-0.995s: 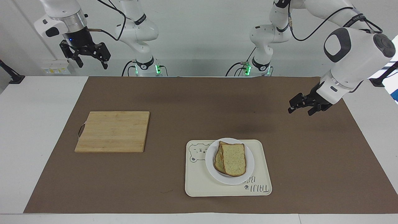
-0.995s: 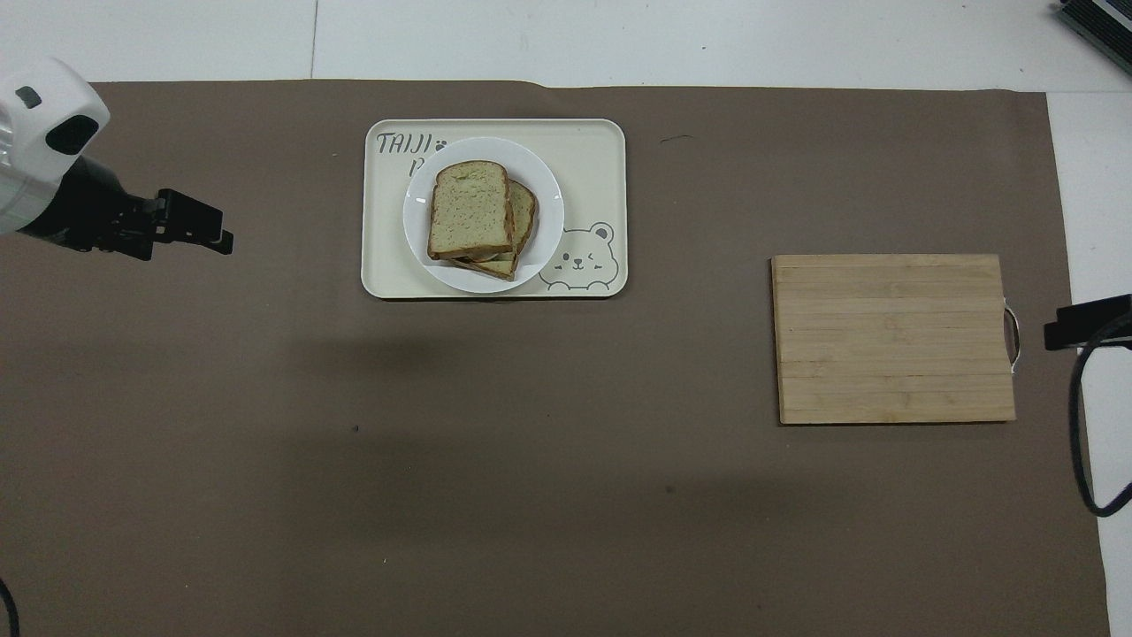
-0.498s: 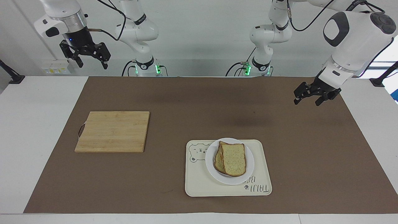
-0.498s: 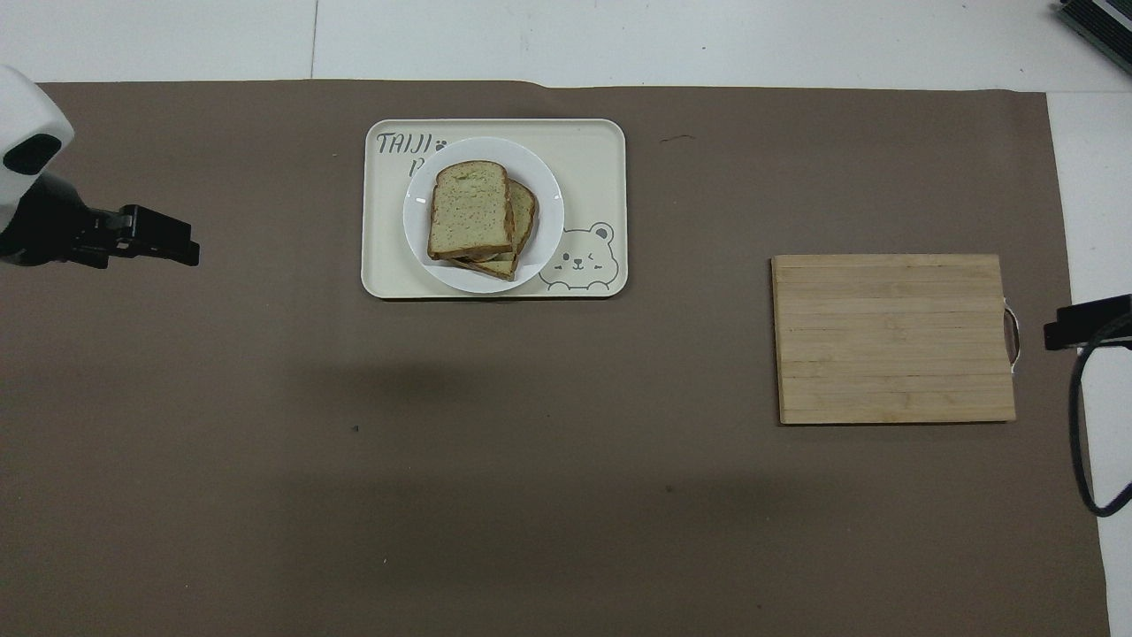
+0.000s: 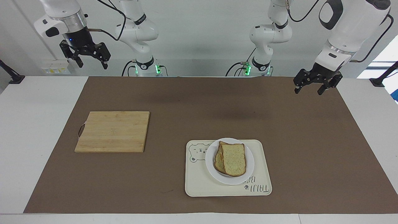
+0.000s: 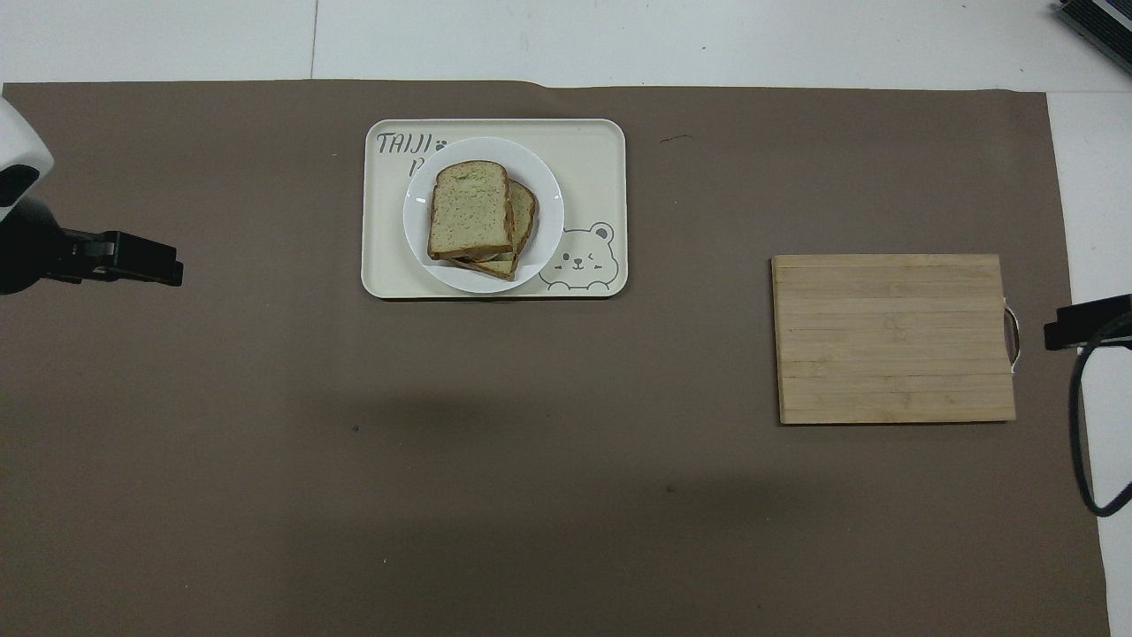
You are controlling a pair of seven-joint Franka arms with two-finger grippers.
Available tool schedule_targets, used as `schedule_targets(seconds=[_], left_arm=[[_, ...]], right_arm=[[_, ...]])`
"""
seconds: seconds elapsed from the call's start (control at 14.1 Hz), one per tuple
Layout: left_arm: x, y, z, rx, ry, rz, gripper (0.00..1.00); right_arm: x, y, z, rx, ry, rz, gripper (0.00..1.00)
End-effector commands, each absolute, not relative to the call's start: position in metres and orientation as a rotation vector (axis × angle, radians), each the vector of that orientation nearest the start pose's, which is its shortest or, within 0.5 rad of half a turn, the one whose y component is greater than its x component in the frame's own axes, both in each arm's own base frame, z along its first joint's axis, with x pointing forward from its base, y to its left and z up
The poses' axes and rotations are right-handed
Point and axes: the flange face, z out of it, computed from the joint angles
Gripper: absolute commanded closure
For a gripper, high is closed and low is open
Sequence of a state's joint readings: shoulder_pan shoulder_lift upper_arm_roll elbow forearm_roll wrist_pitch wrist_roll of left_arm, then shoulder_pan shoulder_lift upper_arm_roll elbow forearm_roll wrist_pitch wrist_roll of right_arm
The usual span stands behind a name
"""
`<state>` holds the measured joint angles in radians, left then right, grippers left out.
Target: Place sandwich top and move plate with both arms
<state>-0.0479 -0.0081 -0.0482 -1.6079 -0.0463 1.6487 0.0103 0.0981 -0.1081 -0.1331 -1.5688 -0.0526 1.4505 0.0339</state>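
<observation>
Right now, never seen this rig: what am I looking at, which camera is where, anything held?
Two white robot arms work at a table. One picture faces them from across it; the other looks down from above their end. On the brown mat lie a wooden cutting board and a cream tray. On the tray sits a white plate with the sandwich top stacked on another slice. The left gripper hangs over the mat's edge, the right gripper waits raised. Both have open jaws and hold nothing.

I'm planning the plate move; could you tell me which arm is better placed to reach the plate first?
Probably the left. The left gripper, open and empty, hangs over the mat at the plate's end of the table. The right gripper, also open, waits raised off the mat's edge, past the cutting board.
</observation>
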Motion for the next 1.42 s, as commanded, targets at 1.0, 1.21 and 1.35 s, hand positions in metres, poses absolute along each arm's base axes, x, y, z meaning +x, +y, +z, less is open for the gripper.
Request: schedule_targets(seconds=[1.0,1.21,1.35], left_arm=[[0.544,-0.055,0.631,-3.153,0.171,0.086,0.00],[0.544,-0.056,0.630,-3.150,0.176,0.086,0.00],[0.544,-0.057,0.630,-3.150,0.178,0.083,0.00]], right_arm=[[0.506,-0.031,0.675,-3.177,0.078,0.034,0.00],[0.507,-0.030,0.675,-3.177,0.075,0.037,0.00],[0.506,-0.031,0.675,-3.177,0.078,0.034,0.00]])
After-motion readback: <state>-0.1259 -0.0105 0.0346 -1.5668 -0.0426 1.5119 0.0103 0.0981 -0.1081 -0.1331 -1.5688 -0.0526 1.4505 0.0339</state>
